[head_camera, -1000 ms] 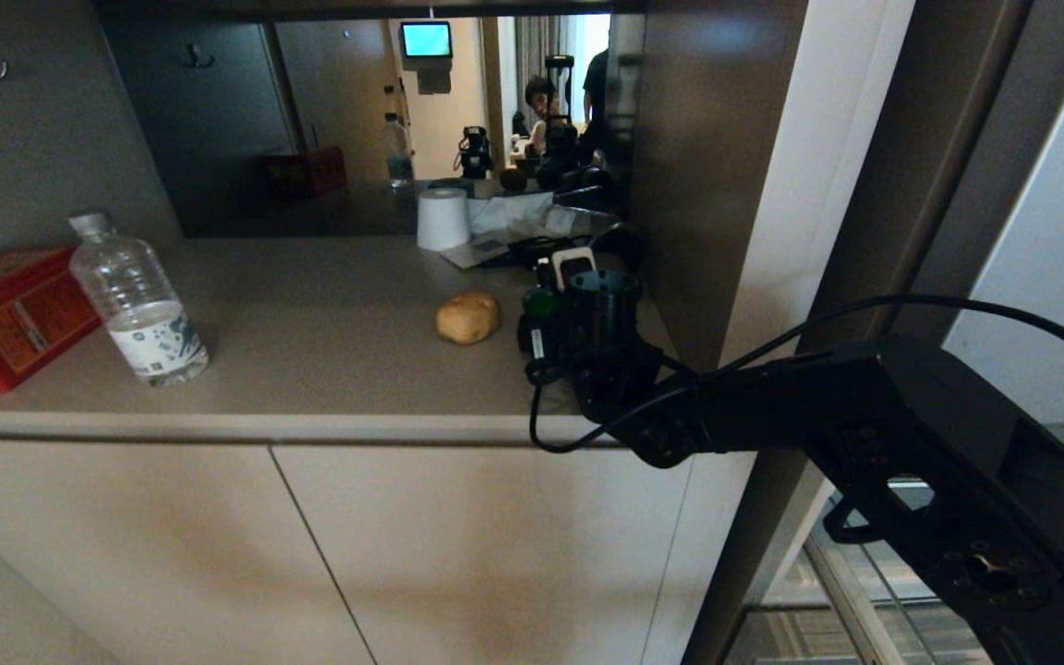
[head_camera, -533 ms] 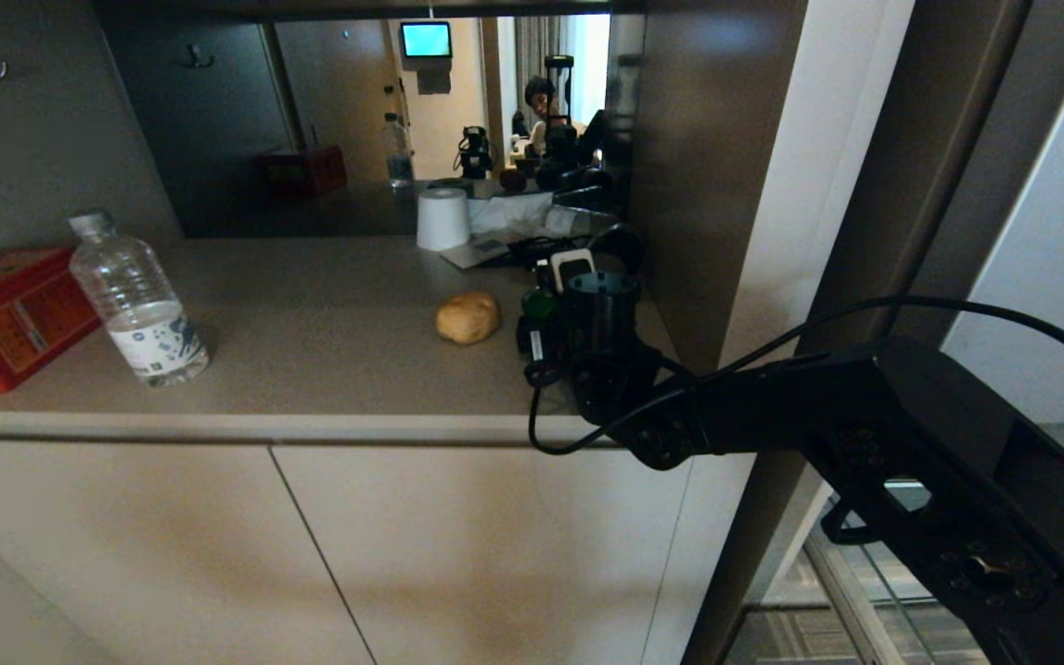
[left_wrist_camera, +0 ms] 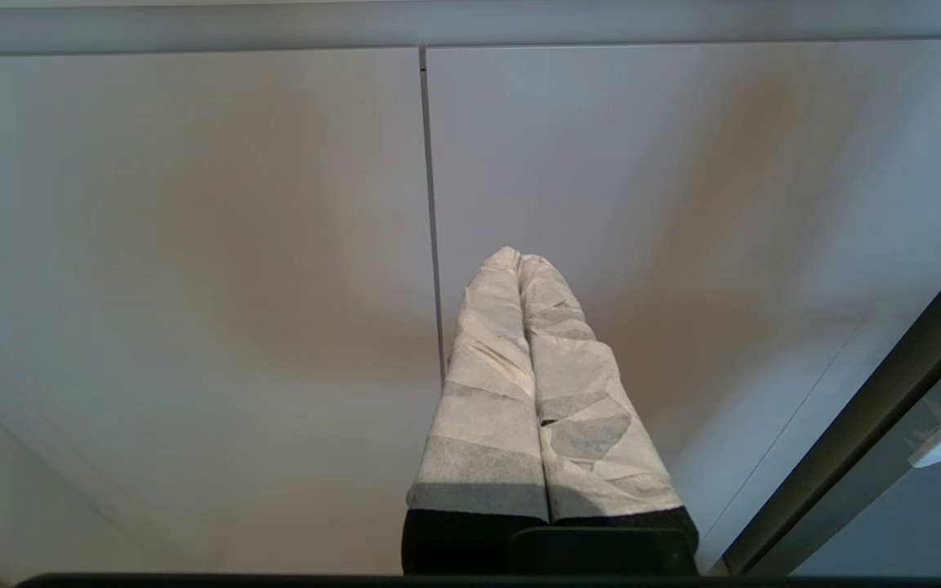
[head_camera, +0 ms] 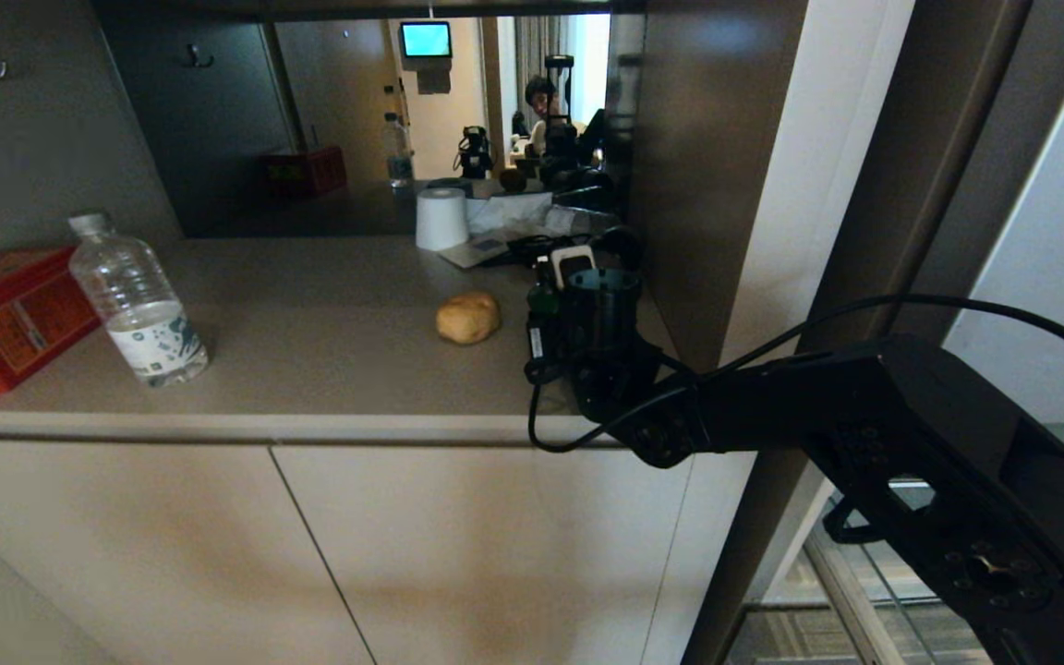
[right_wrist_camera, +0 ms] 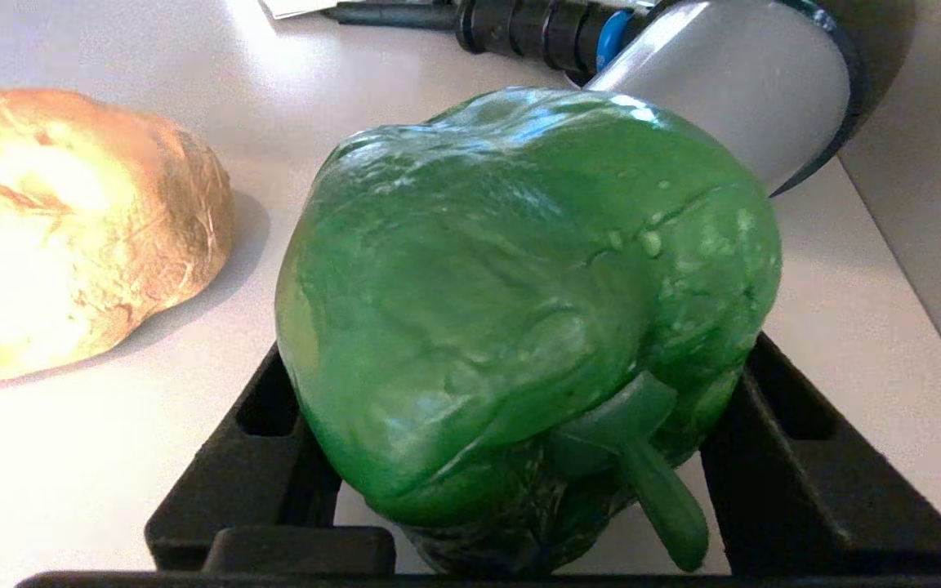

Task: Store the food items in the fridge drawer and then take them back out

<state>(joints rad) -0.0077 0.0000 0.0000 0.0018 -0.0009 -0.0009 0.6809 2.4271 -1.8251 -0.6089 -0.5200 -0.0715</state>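
"So where is the green pepper (right_wrist_camera: pixel 519 310)?"

"It sits on the counter (head_camera: pixel 310 360), right between the black fingers (right_wrist_camera: pixel 805 474) of the right gripper (head_camera: pixel 546 309). They press in on both of its sides, pinching it."

"And the potato (head_camera: pixel 467 317)?"

"Just beside the pepper, on the same counter, not touching it."

"What about the left gripper (left_wrist_camera: pixel 519 265)?"

"Its two taped fingers are pressed together, holding nothing. It hangs low in front of the beige cabinet doors (left_wrist_camera: pixel 193 245)."

"Anything else up there?"

"A water bottle (head_camera: pixel 137 300), a red box (head_camera: pixel 6 314) and a white paper roll (head_camera: pixel 442 219)."
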